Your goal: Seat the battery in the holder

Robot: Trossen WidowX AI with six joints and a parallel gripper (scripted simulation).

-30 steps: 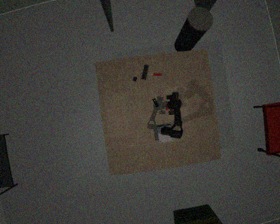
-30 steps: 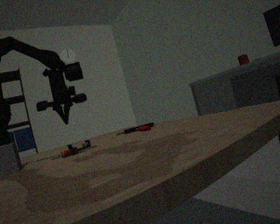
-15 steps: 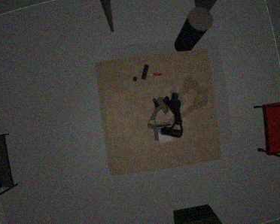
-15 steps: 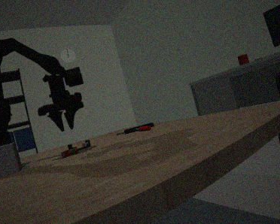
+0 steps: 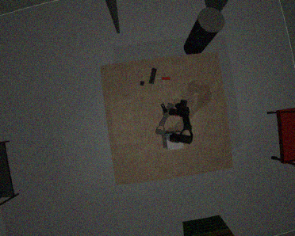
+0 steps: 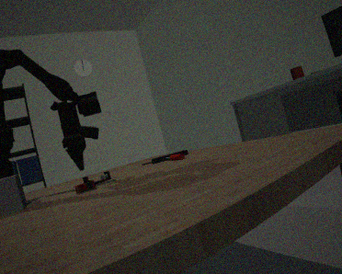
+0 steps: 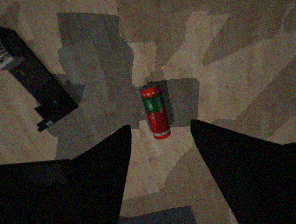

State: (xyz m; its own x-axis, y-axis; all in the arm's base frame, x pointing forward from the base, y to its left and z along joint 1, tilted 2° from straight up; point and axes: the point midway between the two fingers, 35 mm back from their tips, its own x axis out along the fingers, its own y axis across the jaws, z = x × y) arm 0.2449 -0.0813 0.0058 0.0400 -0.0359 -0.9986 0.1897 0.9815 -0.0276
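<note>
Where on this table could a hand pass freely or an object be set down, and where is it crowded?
Bare wood lies between the table's near edge and the arm, and along the left side. It is crowded near the middle of the table, where the holder and battery lie side by side, with the open jaws above.

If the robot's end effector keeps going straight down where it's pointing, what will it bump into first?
Most likely the red battery, lying on the wooden table between the open end effector fingers in the wrist view. The end effector hangs well above it, so the exact landing spot is uncertain.
</note>
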